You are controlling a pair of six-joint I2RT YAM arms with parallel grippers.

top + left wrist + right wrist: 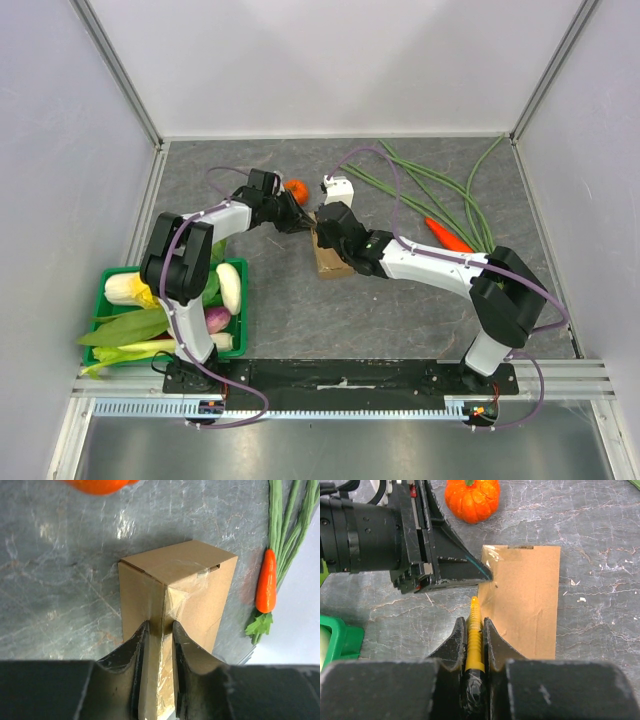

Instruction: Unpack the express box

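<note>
The express box (525,600) is a plain brown cardboard carton with clear tape on one edge, lying mid-table (330,262). In the left wrist view, my left gripper (160,625) straddles the taped corner edge of the box (175,570), with cardboard filling the gap between its fingers. In the right wrist view, its fingers (470,570) meet the box's upper left corner. My right gripper (475,621) is shut on a yellow ribbed tool (474,630) with a black taped handle. The tool's tip rests at the box's taped left edge. From above, both grippers (303,218) (330,235) crowd over the box.
A small orange pumpkin (296,188) sits just beyond the box. A carrot (448,236) and long green beans (440,195) lie to the right. A green crate (240,320) of vegetables stands at the left front.
</note>
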